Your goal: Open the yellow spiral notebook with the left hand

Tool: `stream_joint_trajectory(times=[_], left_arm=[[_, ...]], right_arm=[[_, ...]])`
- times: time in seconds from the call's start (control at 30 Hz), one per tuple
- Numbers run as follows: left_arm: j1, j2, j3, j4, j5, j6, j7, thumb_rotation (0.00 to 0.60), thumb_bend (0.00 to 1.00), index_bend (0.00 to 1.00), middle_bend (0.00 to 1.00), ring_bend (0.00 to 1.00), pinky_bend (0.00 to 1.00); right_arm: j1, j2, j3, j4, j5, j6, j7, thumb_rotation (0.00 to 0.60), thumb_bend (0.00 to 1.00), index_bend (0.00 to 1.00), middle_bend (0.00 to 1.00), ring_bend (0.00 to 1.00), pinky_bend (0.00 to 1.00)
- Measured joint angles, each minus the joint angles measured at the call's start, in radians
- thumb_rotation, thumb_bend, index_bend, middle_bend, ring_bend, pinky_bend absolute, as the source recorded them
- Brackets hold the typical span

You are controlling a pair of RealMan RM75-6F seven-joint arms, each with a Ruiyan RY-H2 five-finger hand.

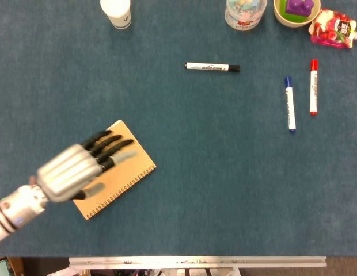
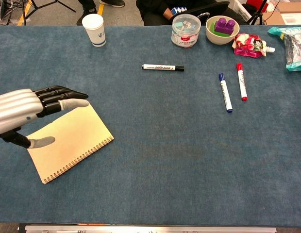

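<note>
Notebook lies closed on the table, left of centre, turned at an angle with its spiral edge along the lower right side. My left hand hangs over its left part, palm down, fingers stretched out flat and apart, thumb set off to the side; it holds nothing. In the chest view the fingers reach past the notebook's far corner while the thumb lies across its left edge, though I cannot tell whether any of them touch the cover. My right hand shows in neither view.

Elsewhere on the table, well apart from the notebook: a black marker lies crosswise near the middle, and to the right a blue marker and a red marker lie side by side, nearly parallel. Along the far edge stand a white cup, a clear tub with a lid, and a bowl holding a purple block. Just right of the bowl lies a red and white pouch, and a bluish bag sits at the table's right edge.
</note>
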Motion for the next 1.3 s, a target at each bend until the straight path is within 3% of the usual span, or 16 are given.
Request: stream_joint_trajectory(times=[0.2, 0.47, 0.6, 0.67, 0.77, 0.93, 1.3], left_arm=[[-0.056, -0.066, 0.001, -0.009, -0.021, -0.108, 0.065, 0.342, 0.25, 0.00, 0.00, 0.00, 0.04], [-0.113, -0.141, 0.001, -0.012, -0.056, -0.182, 0.175, 0.311, 0.25, 0.00, 0.00, 0.00, 0.02], [-0.151, -0.150, 0.013, -0.004, -0.052, -0.209, 0.190, 0.185, 0.25, 0.01, 0.00, 0.00, 0.00], [-0.168, -0.153, 0.018, 0.000, -0.051, -0.223, 0.197, 0.082, 0.25, 0.05, 0.00, 0.00, 0.00], [-0.186, -0.153, 0.029, -0.001, -0.053, -0.244, 0.215, 0.001, 0.25, 0.12, 0.01, 0.00, 0.00], [-0.204, -0.154, 0.046, -0.009, -0.071, -0.281, 0.253, 0.000, 0.25, 0.18, 0.03, 0.00, 0.00], [-0.212, -0.179, 0.046, -0.012, -0.161, -0.358, 0.404, 0.000, 0.24, 0.19, 0.01, 0.00, 0.00]], right_arm=[[-0.001, 0.000, 0.001, 0.008, 0.008, -0.002, 0.006, 0.600, 0.39, 0.36, 0.32, 0.22, 0.29], [-0.004, 0.001, 0.001, 0.017, 0.014, -0.002, 0.014, 0.600, 0.39, 0.36, 0.32, 0.22, 0.29], [-0.006, 0.000, 0.001, 0.018, 0.011, 0.002, 0.018, 0.600, 0.39, 0.36, 0.32, 0.22, 0.29], [-0.007, 0.000, 0.000, 0.020, 0.012, 0.002, 0.018, 0.600, 0.39, 0.36, 0.32, 0.22, 0.29], [-0.010, 0.000, 0.000, 0.021, 0.013, 0.004, 0.019, 0.600, 0.39, 0.36, 0.32, 0.22, 0.29], [-0.015, 0.001, 0.001, 0.022, 0.014, 0.012, 0.020, 0.600, 0.39, 0.36, 0.32, 0.22, 0.29], [-0.017, 0.001, 0.003, 0.021, 0.020, 0.011, 0.017, 0.600, 0.39, 0.36, 0.32, 0.22, 0.29]])
